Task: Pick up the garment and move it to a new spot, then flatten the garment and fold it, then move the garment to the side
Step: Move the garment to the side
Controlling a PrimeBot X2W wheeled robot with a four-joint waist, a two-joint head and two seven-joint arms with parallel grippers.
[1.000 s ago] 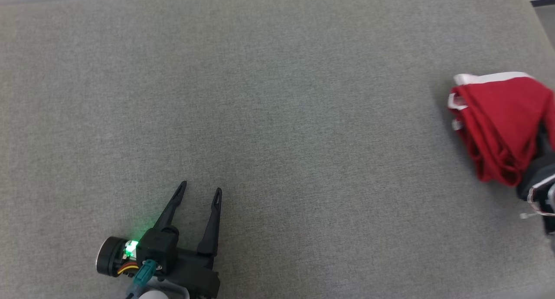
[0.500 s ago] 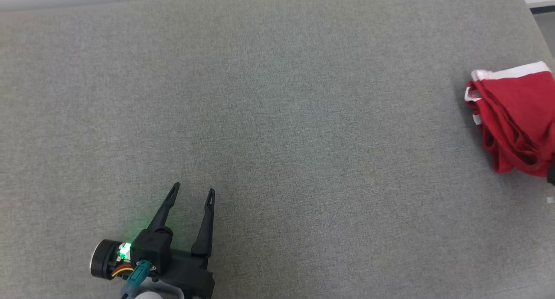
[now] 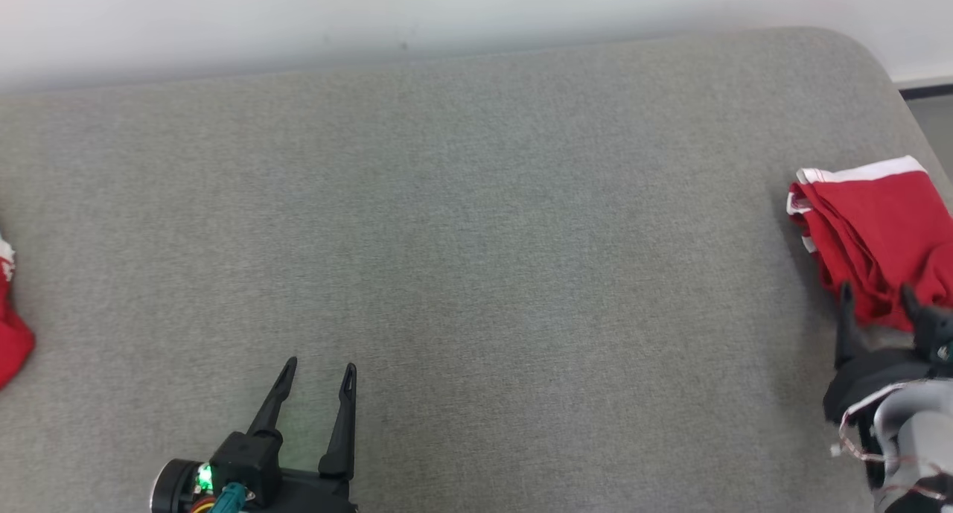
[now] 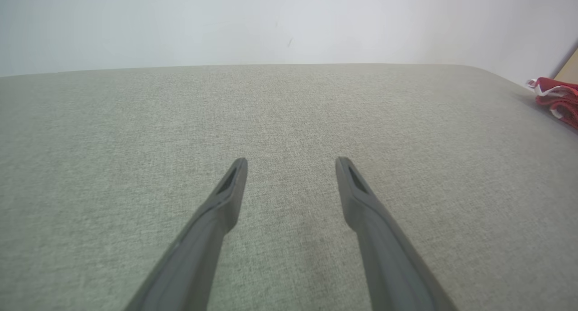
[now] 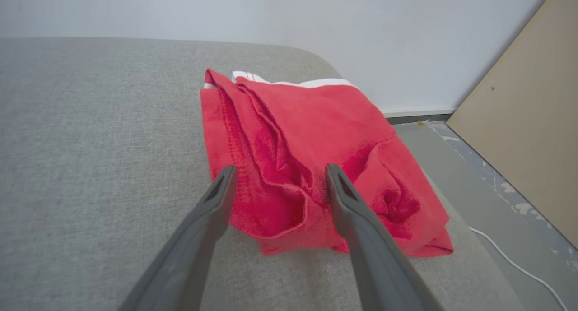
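- On the right end of the grey pad (image 3: 476,200): a red garment (image 3: 878,222), folded into a rumpled bundle, white trim along its far edge.
- Close to the pad's rounded far-right corner, part of the bundle cut off by the head view's right border.
- At the garment's near edge, the right gripper (image 3: 877,293), fingers spread wide, clamping nothing.
- From the right wrist view: both fingers over the near folds, one tip by the hem on that view's left, the other above the creased middle. Touching the cloth or just above it: impossible to tell.
- Layers stacked unevenly, several hems showing along one side, a loose puckered lobe at the near corner by the pad's edge.
- Low in the head view, the left gripper (image 3: 319,365), well apart from the garment, fingers wide and empty, pointing toward the wall (image 3: 447,14).
- From the left wrist view: grey pad between and beyond the two fingers, the garment small at the far right.
- At the head view's left border, a bit of red cloth (image 3: 11,334) with a fleck of white, mostly cut off, lying on the pad.
- Beyond the pad on the right: grey floor (image 5: 451,153), a tan board (image 5: 533,99) by the wall, a thin white cable (image 5: 519,266) across the floor.
- A green light (image 3: 202,477) glowing on the left wrist.
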